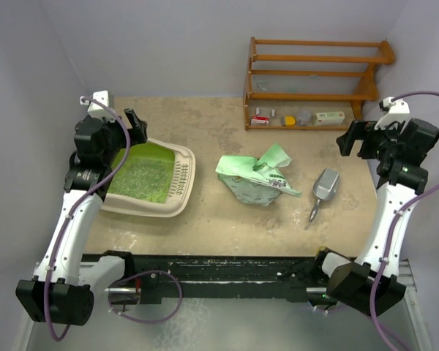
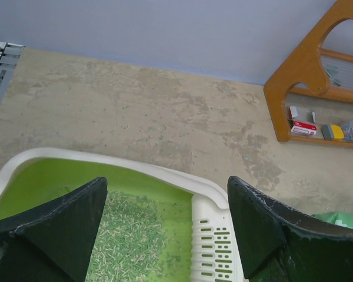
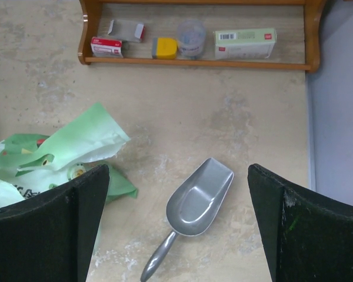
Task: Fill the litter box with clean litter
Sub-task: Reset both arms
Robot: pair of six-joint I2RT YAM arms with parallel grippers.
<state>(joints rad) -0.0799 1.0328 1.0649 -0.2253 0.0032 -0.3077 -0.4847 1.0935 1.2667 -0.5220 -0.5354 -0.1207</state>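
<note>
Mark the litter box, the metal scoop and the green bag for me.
litter box [image 1: 181,173]: top external view, on its slotted cream grille end.
metal scoop [image 3: 201,198]: right wrist view, on the hollow of its bowl.
green bag [image 1: 250,187]: top external view, on the bag's lower body, below the crumpled opening.

Litter box [image 1: 148,210] on the counter [image 1: 219,227] to my left (litter [image 1: 141,178] in it), bag [image 1: 252,179] centre, scoop [image 1: 325,186] right, shelf [image 1: 314,73] behind.

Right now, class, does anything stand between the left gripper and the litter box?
Nothing visible does. The left gripper hangs open over the litter box, with only air between them. The green bag and the metal scoop lie off to the right, clear of that path.
</note>
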